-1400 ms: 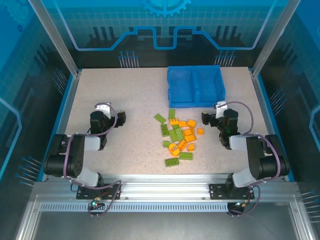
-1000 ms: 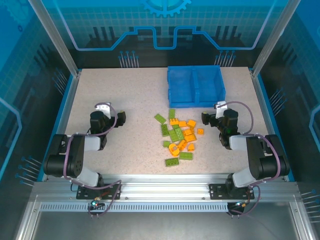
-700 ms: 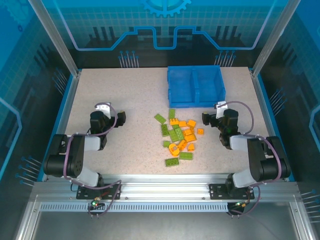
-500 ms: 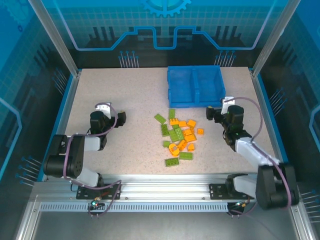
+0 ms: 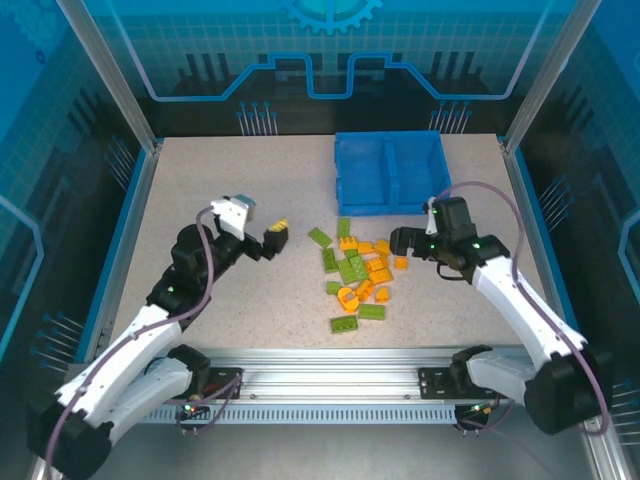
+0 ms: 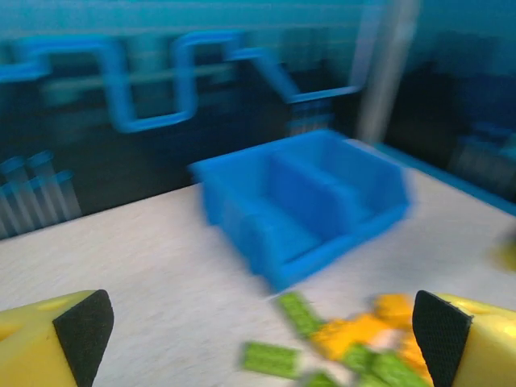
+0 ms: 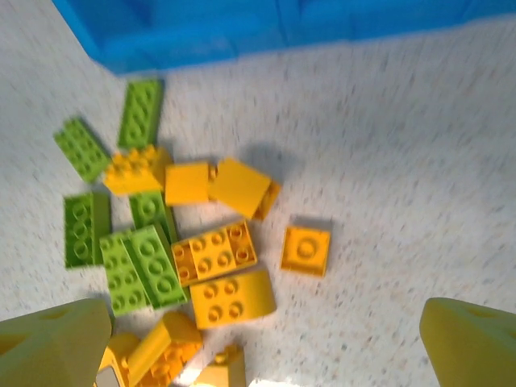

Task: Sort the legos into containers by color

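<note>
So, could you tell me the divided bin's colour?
The bin is blue, clearest in the top external view.

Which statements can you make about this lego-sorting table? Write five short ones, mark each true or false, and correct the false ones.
1. The blue bin has two compartments side by side. True.
2. Several legos lie in the bin. False: they lie in a pile on the table, in front of the bin, and both compartments look empty.
3. The right gripper grips an orange brick. False: its jaws stand open with nothing between them.
4. The legos are green and orange. True.
5. The left gripper is open. True.
</note>
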Robot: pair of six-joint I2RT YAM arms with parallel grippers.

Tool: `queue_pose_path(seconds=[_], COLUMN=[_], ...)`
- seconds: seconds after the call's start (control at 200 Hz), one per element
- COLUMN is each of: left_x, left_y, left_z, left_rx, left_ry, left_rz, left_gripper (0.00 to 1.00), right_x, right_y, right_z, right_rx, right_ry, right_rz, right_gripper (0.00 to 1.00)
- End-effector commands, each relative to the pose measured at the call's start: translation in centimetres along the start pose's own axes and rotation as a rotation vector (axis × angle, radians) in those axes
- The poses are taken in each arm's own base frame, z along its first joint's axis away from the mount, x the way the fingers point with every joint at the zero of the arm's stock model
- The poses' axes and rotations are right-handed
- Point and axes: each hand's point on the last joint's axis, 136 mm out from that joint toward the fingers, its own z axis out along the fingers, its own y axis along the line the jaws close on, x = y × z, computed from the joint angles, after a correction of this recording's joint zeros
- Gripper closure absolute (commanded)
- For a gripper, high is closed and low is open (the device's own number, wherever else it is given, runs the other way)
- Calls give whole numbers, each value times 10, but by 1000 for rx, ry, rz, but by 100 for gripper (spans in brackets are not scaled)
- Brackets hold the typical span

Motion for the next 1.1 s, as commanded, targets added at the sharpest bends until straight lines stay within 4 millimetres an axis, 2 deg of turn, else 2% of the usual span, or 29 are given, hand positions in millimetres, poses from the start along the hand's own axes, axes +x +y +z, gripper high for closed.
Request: queue_pose_path(seconds=[0.0, 0.095, 0.165, 0.25, 0.375, 0.49, 0.575, 0.705, 0.87, 0.9, 0.981, 1.096], left_x=[27, 43, 63, 81, 84, 86, 90, 88, 88, 88, 91, 90], left_y=[-66, -113, -127, -127, -129, -124, -121, -115, -110, -110, -110, -111], left_z=[-19, -43, -57, -58, -60, -64, -67, -69, -69, -69, -69, -69], left_rx=[276, 494, 590, 609, 628, 604, 586, 546, 519, 520, 525, 527], left_ry=[213, 341, 414, 431, 385, 354, 344, 332, 331, 333, 338, 337], left_rz=[110, 286, 417, 497, 529, 543, 539, 548, 564, 563, 561, 559], left_gripper=[1, 1, 1, 1, 1, 1, 1, 1, 1, 1, 1, 1], right_x=[17, 8, 0, -11, -21, -17, -10, 2, 14, 15, 16, 9], right_y=[6, 14, 20, 21, 19, 12, 14, 11, 5, 4, 2, 1], right_z=[17, 41, 60, 85, 113, 129, 140, 150, 154, 154, 153, 137], right_rx=[51, 97, 123, 161, 215, 268, 256, 269, 279, 282, 286, 279], right_ry=[137, 153, 156, 151, 156, 173, 201, 228, 234, 234, 228, 172], right_rz=[49, 58, 69, 108, 140, 162, 175, 200, 233, 233, 233, 241], right_gripper=[0, 0, 0, 2, 8, 9, 17, 28, 35, 42, 52, 57])
